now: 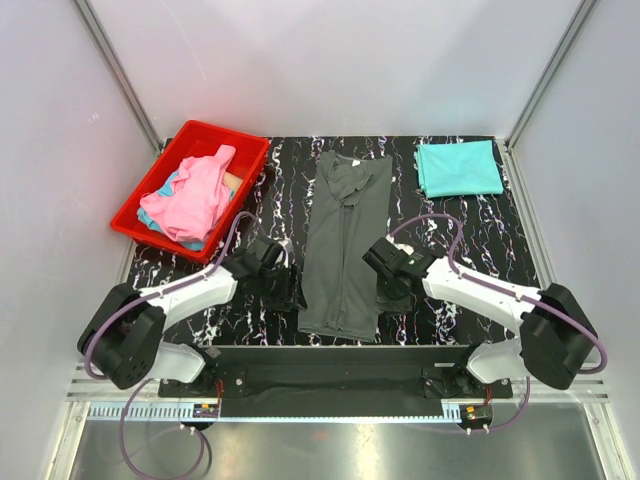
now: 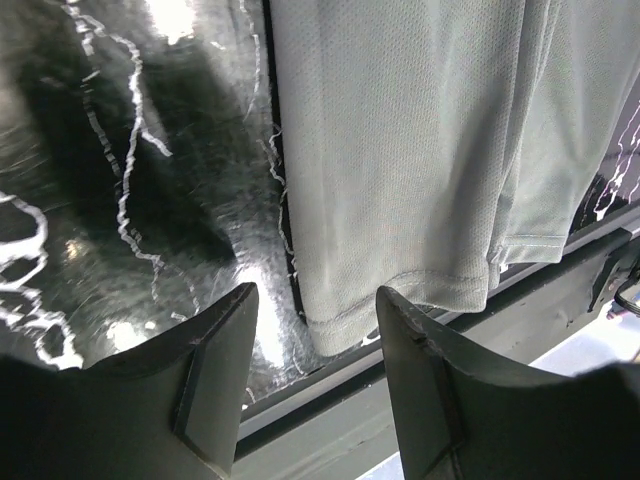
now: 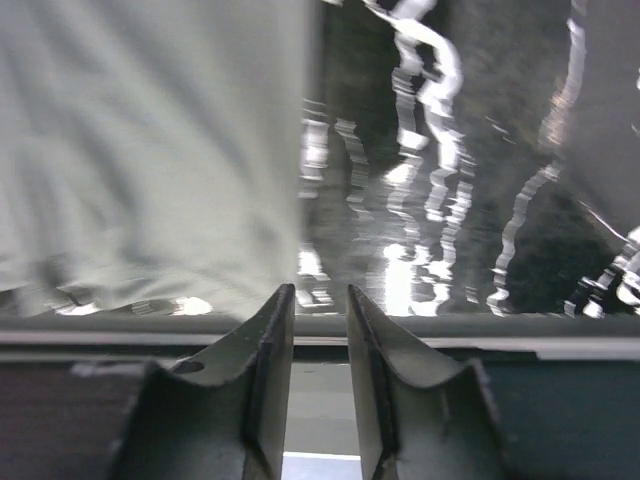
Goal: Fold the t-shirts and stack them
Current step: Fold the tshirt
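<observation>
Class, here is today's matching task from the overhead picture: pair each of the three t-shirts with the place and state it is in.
Column A
1. grey t-shirt
2. teal t-shirt
3. pink t-shirt

Column B
a. crumpled in the red bin
b. folded, at the far right corner
c. stretched out long in the middle

Pairs: 1-c, 2-b, 3-a

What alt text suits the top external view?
A dark grey cloth t-shirt, folded into a long strip, lies between the left claw and right claw. A folded teal cloth t-shirt lies far right; a red plastic bin far left holds a pink cloth shirt.
</observation>
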